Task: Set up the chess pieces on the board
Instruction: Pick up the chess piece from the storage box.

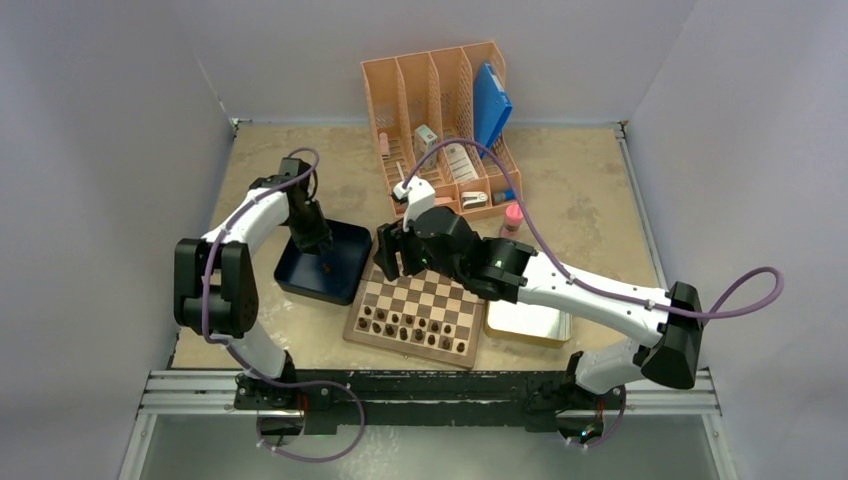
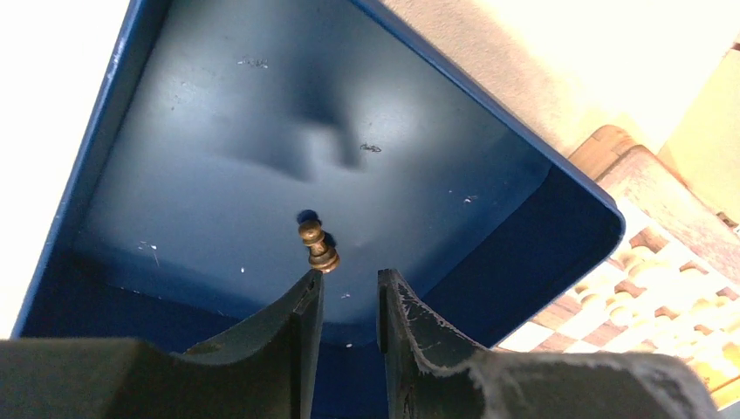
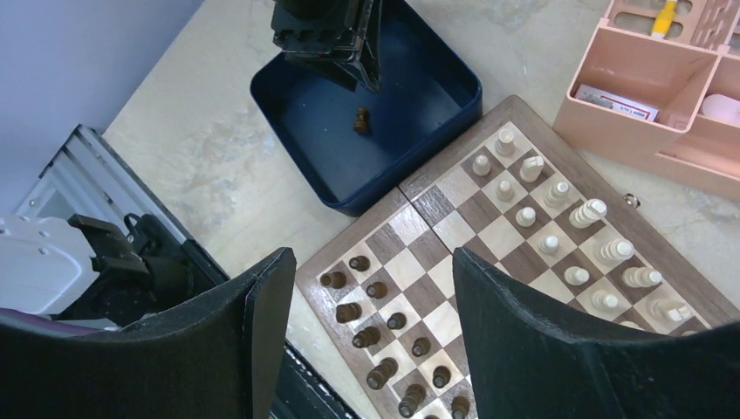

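While the overhead camera shows only a dark speck under the left gripper [image 1: 322,257], the left wrist camera resolves it as a single dark pawn [image 2: 318,247]. It rests on the floor of the blue tray [image 2: 218,113], just beyond the fingertips and a little left of the gap between them. Its long axis runs from the base, nearest the fingers, to the round head, which points away from the gripper and slightly left in that view. Whether it stands upright or leans I cannot tell. The left jaws are narrowly parted with nothing between them. The tray sits left of the bench's middle, its corner just beside the far-left corner of the chessboard [image 1: 432,297]. The board lies near the middle of the bench's near edge, turned slightly out of square with it. The right gripper [image 3: 371,262] hangs partly open and empty above the board's far-left part. Its wrist camera shows what the arm hides from above: pale pieces [image 3: 558,231] in two rows along the far side. It also shows dark pieces [image 3: 384,336] in two rows along the near side. The overhead view takes in the metal tin [image 1: 530,322] just beside the board's right edge and the pink file rack [image 1: 430,90] at the bench's far edge.
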